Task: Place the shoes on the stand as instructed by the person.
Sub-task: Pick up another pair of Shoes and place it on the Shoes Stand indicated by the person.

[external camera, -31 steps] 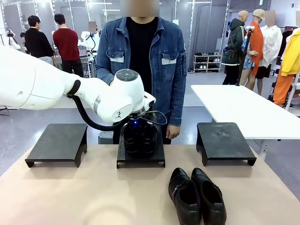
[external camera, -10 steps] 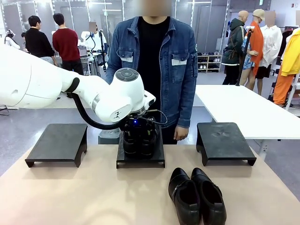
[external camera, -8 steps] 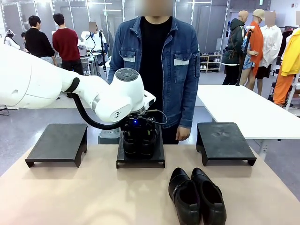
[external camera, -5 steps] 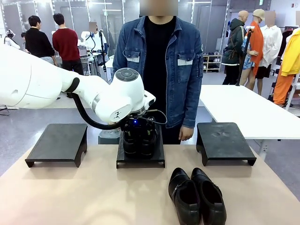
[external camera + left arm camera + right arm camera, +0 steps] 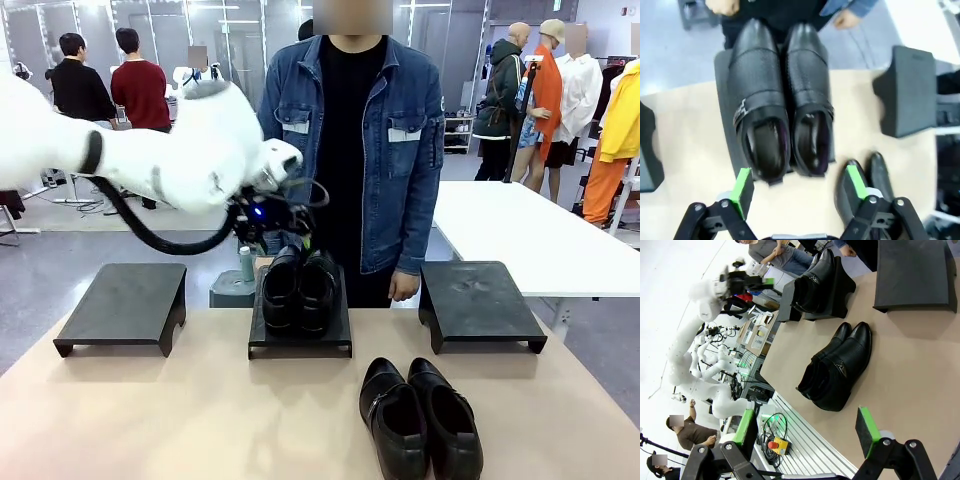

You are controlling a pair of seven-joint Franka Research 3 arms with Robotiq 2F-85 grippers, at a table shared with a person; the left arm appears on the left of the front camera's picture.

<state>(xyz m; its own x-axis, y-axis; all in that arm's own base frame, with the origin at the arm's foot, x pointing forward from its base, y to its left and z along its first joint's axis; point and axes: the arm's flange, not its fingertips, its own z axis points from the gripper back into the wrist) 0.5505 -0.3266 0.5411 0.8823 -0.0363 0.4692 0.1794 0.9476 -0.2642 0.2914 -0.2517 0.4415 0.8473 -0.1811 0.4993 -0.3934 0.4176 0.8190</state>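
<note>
One pair point(image 5: 298, 290) of shoes is sitting on the middle stand point(image 5: 300, 340), the two shoes side by side and touching, toes pointing toward the person point(image 5: 350, 120) and heels toward the robot. The second pair point(image 5: 420, 418) is lying on the table point(image 5: 180, 420) near the robot's edge, in front of the gap between the middle stand and the right stand point(image 5: 480, 300), its toes also pointing to the far side. The left stand point(image 5: 122, 305) is sitting well apart from both pairs.

The left gripper point(image 5: 799, 172) is hovering above the heels of the pair on the middle stand, not touching it; its jaws are standing wide and gripping nothing. The right gripper point(image 5: 806, 412) is hanging near the table's edge by the second pair, jaws spread wide with nothing between them.

The person is standing just behind the middle stand, one hand point(image 5: 404, 288) hanging beside the right stand.
</note>
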